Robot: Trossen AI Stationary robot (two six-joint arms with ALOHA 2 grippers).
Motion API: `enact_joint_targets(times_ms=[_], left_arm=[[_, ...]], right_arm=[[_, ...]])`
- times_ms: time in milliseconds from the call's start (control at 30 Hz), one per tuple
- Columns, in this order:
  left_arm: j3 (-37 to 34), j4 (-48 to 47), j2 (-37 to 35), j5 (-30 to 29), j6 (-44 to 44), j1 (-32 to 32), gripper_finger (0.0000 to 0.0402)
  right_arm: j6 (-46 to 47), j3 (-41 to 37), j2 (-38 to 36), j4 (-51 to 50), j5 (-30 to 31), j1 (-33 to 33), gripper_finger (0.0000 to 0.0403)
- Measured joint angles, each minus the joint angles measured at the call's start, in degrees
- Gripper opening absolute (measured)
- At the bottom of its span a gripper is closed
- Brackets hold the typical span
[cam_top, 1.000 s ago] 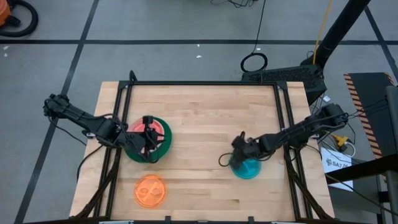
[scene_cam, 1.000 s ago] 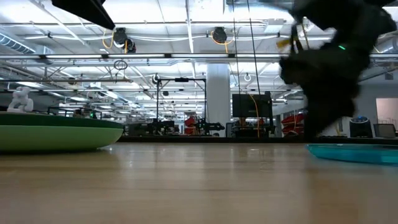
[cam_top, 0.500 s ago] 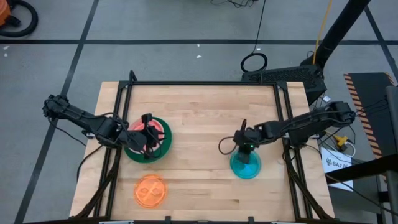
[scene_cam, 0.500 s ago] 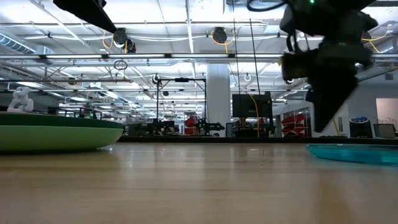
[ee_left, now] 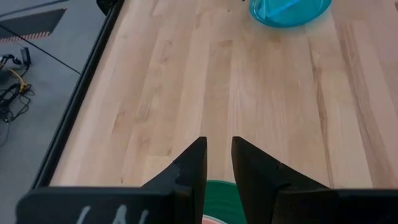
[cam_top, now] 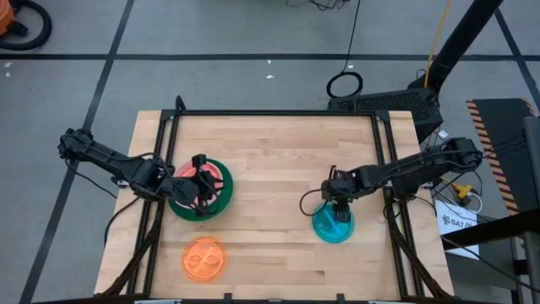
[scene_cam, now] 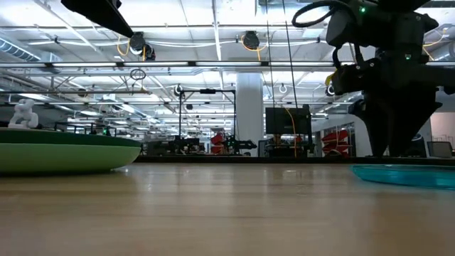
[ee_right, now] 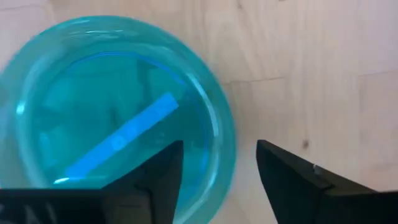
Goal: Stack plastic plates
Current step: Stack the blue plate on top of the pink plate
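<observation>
Wooden bench point(cam_top: 278, 160) carries three plate sites, as I read them from the high view.

Left side: a large round dark green plastic plate point(cam_top: 218, 203) with a smaller red-pink plastic plate point(cam_top: 215, 173) lying inside it. The left gripper point(cam_top: 201, 187) sits over this stack. In the left wrist view its two dark fingers point(ee_left: 193, 163) stand narrowly apart with bare wood showing between them, nothing held; the green rim shows just under the tips.

Near edge, left: a round translucent orange plastic plate point(cam_top: 203, 258) lies flat on its own, apart from the green stack.

Right side: a round translucent blue plastic plate point(cam_top: 333, 226) lies flat on the bench. The right gripper point(cam_top: 339, 207) hangs over the far rim of it. In the right wrist view the jaws are about half open, empty, with one finger point(ee_right: 163, 168) over the plate's edge and the other over bare wood beside it. Whether the tips touch the plate I cannot tell; in the low view the gripper looks close above the blue rim point(scene_cam: 405, 174).

The blue plate and the green stack are well apart, with open wood between them.
</observation>
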Motion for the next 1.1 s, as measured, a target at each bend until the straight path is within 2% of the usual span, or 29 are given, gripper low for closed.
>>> enact_joint_targets(times_ms=[200,500,800,1100], left_arm=[[0.0,0.0,0.0,0.0,0.0,0.0,0.0083],[0.0,-0.1,0.0,0.0,0.3,0.0,0.0083],[0.0,-0.2,0.0,0.0,0.4,0.0,0.0083],[0.0,-0.2,0.0,0.0,0.4,0.0,0.0083]], right_arm=[[0.3,-0.3,0.0,-0.1,2.2,-1.2,0.0193],[1.1,-0.4,0.6,-0.7,0.5,-3.1,0.0172],[0.0,-0.4,2.8,-0.1,0.5,-3.4,0.0171],[-1.5,-0.4,6.4,4.0,-2.4,-3.3,0.0171]])
